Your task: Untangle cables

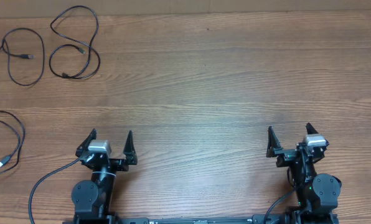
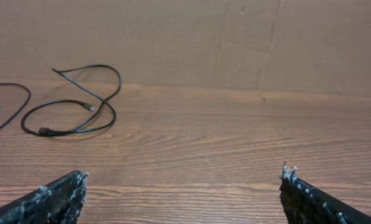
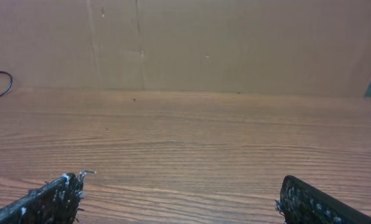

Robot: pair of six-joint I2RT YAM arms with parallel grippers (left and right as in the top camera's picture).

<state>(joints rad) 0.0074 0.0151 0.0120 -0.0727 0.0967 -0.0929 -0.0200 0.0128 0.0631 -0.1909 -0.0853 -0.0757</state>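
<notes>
Three thin black cables lie apart at the table's left. One looped cable [image 1: 75,43] is at the far left top, and it also shows in the left wrist view [image 2: 79,102]. A second cable [image 1: 23,59] lies left of it, partly seen in the left wrist view [image 2: 8,106]. A third cable [image 1: 8,143] lies at the left edge, nearer the front. My left gripper [image 1: 109,138] [image 2: 182,177] is open and empty near the front edge. My right gripper [image 1: 290,134] [image 3: 179,180] is open and empty at the front right.
A brown cardboard wall [image 2: 235,43] stands along the table's far edge. The wooden table [image 1: 204,93] stretches between the arms and the cables. A thicker black arm cable [image 1: 39,186] curls beside the left arm's base.
</notes>
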